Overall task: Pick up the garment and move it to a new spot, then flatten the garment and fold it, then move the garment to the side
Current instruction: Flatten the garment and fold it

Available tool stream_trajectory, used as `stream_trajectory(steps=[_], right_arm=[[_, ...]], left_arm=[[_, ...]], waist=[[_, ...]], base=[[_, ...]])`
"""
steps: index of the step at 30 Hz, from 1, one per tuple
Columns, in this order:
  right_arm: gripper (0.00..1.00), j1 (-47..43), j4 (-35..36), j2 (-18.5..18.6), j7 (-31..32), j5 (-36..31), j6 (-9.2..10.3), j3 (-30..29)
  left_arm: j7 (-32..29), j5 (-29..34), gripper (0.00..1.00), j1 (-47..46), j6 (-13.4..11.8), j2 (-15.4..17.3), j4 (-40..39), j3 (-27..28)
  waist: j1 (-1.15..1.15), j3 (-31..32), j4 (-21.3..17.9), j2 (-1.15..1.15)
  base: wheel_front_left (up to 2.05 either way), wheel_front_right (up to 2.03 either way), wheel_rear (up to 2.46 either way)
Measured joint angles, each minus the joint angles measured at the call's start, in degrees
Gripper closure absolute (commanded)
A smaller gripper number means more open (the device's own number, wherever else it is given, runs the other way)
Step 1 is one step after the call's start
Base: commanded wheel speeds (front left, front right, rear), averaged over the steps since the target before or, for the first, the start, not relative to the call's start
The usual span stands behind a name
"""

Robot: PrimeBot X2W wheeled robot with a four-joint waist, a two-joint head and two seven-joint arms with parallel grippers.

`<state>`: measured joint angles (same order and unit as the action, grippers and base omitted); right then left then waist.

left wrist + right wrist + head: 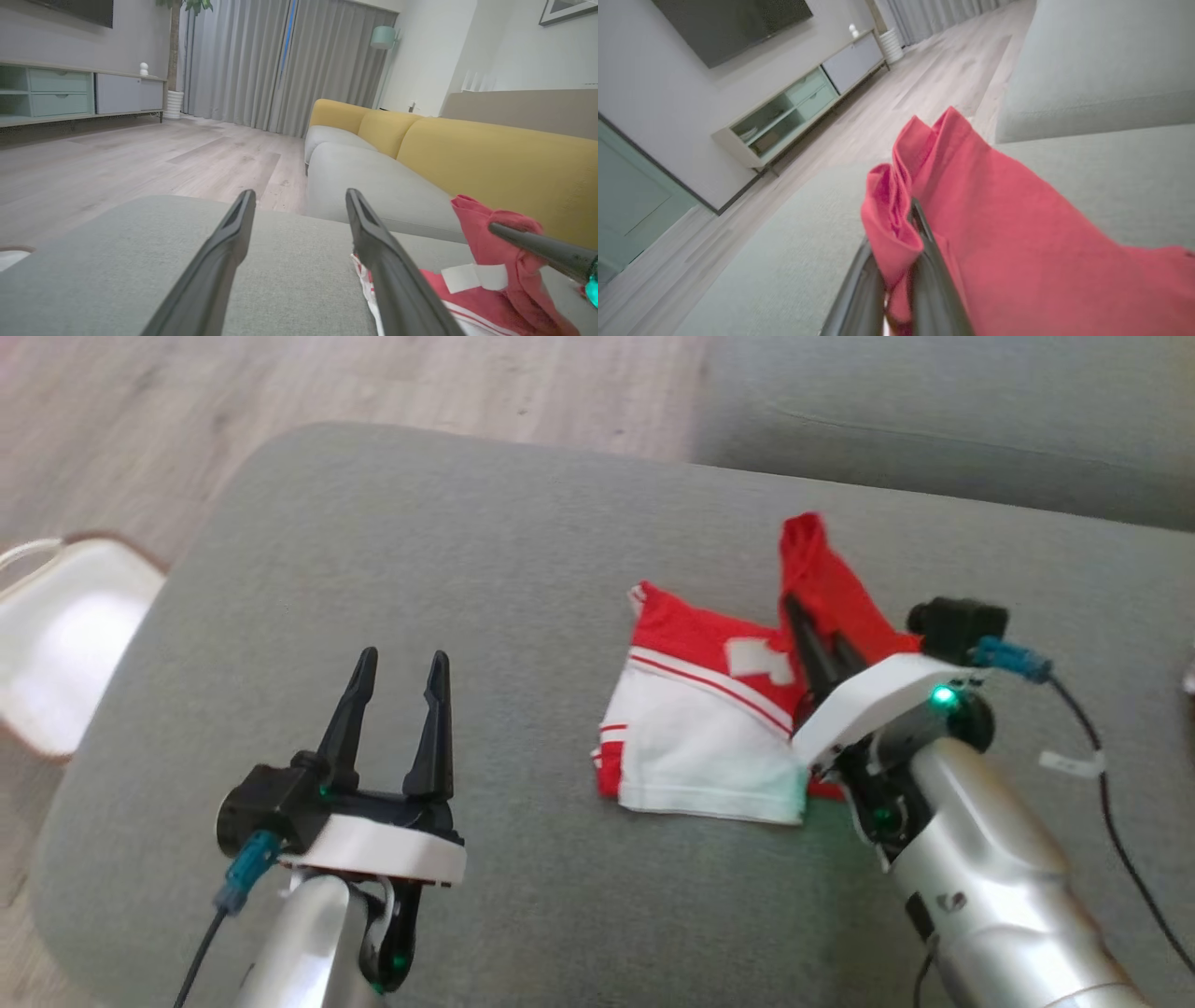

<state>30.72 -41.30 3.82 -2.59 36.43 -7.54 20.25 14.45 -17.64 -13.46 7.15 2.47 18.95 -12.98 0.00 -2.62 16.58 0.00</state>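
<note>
In the head view, the garment (709,737), red and white, lies partly bunched on the grey cushion (467,569), right of centre. The right gripper (814,635) is clamped on a raised red fold. The left gripper (403,663) hovers with its jaws apart, off to the left. The left wrist view shows those fingers spread over bare cushion, the cloth just beside them. In the right wrist view, red fabric drapes limply over the pinching fingers. It looks light, soft and prone to sag, so a hem corner seems the better hold.
</note>
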Motion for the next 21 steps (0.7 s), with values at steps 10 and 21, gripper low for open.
stream_trajectory(steps=[10,21], right_arm=[[1.0,0.6,-7.9,0.0,-3.3,8.0,0.0,9.8],[0.0,3.1,-12.8,-0.1,-7.6,16.3,0.0,18.7]], left_arm=[[0.0,-0.6,0.0,0.0,0.0,0.0,0.0,-0.4],[0.0,-1.1,0.0,0.0,0.0,0.0,0.2,-1.4]], waist=[[0.0,-1.5,6.3,0.0],[0.0,-2.4,10.4,0.0]], base=[[0.0,0.0,0.0],[0.0,0.0,0.0]])
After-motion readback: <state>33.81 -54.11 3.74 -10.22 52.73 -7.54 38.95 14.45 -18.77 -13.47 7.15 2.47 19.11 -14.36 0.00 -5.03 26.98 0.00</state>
